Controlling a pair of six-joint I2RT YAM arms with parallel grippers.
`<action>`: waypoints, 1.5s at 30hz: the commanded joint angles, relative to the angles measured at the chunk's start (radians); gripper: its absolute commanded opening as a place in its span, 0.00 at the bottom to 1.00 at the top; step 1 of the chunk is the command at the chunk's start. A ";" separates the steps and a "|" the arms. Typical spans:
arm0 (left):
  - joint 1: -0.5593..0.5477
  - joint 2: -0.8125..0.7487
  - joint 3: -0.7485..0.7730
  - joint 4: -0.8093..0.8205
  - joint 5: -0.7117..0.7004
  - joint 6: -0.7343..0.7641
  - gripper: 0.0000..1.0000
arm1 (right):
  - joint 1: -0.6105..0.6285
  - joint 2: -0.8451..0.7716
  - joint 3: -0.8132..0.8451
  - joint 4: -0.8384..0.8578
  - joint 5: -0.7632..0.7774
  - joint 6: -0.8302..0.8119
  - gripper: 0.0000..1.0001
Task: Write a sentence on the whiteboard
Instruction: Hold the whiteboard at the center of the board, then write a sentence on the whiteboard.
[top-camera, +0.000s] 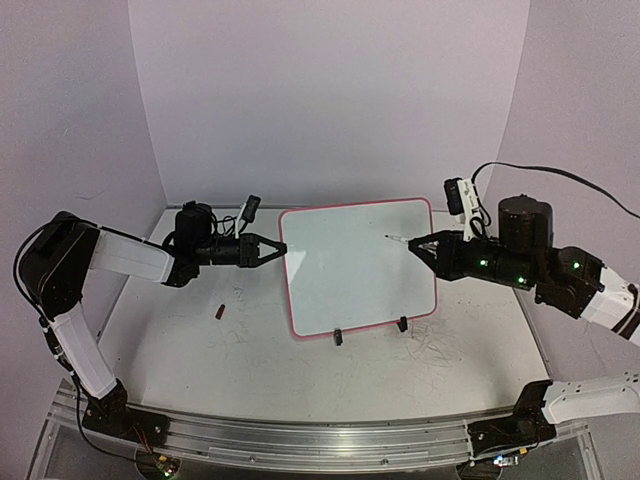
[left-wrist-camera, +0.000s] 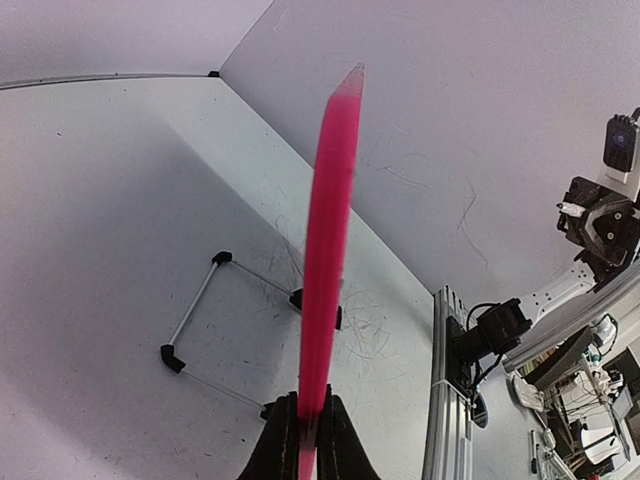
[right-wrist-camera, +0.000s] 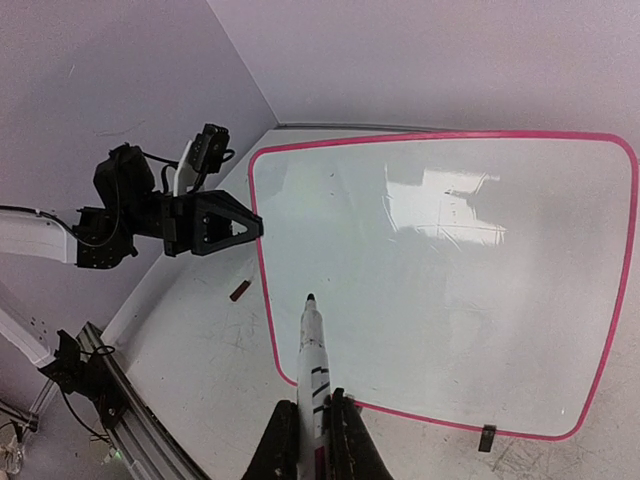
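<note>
Inspector: Whiteboard (top-camera: 350, 270) stands tilted back on the table (top-camera: 200, 360), between your two arms. It rests on two black clips (top-camera: 338, 337) along its near edge.

Operator: And the left side?

Inspector: Your left fingers (left-wrist-camera: 279, 450) are closed flat on the board's pink left edge. The wrist view shows the frame pinched between them, running straight up from the grip.

Operator: The right?

Inspector: Your right fingers (right-wrist-camera: 281, 445) are closed on a marker (right-wrist-camera: 313, 365). It has a white barrel with black marks, and its dark tip points forward at the board's face. From above, the tip lies over the upper right part of the board. I cannot tell whether it touches the surface.

Operator: Anything else on the table?

Inspector: One small dark red piece (top-camera: 219, 311) lies on the table near the board's left edge. In the overhead view it sits below your left fingers, apart from both them and the board. Grey scuff marks cover the table around the clips.
</note>
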 joint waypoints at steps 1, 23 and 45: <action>0.002 -0.025 0.024 0.030 -0.005 -0.069 0.00 | 0.016 0.039 0.035 0.061 -0.006 -0.022 0.00; 0.002 -0.034 0.001 -0.023 -0.032 -0.010 0.00 | 0.145 0.234 0.150 0.074 0.122 -0.087 0.00; 0.002 -0.019 0.026 -0.054 -0.018 -0.001 0.00 | 0.293 0.526 0.346 0.117 0.360 -0.188 0.00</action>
